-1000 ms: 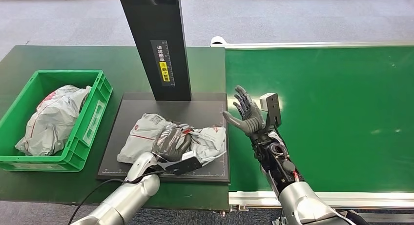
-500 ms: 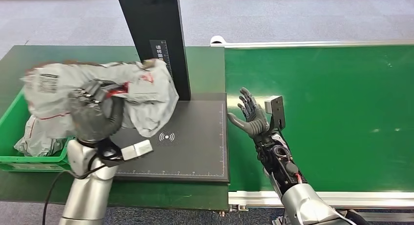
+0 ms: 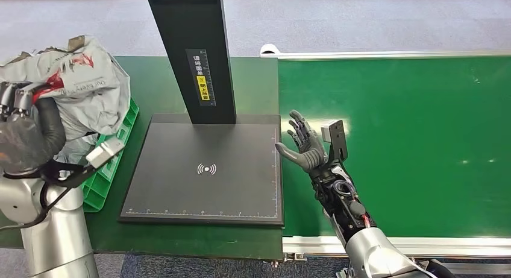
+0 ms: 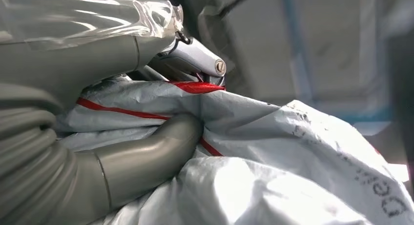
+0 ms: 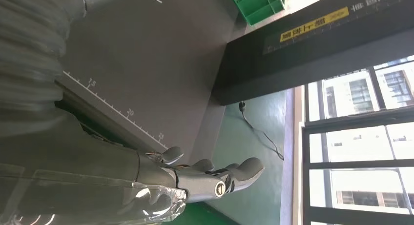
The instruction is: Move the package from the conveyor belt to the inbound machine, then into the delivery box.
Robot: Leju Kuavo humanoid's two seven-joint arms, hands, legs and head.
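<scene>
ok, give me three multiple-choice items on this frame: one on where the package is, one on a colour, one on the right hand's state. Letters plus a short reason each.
1. Where is the grey package?
A. flat on the scanner plate
B. held up by the left hand over the green crate
C. on the conveyor belt

2. What colour is the conveyor belt?
A. green
B. black
C. blue

3. How is the right hand?
A. gripping a package
B. curled into a fist
C. open, holding nothing

Answers:
1 B: the head view shows the package in the raised left hand above the crate, and the scanner plate is bare.
2 A: the belt surface is green.
3 C: its fingers are spread with nothing in them, beside the plate's edge.
</scene>
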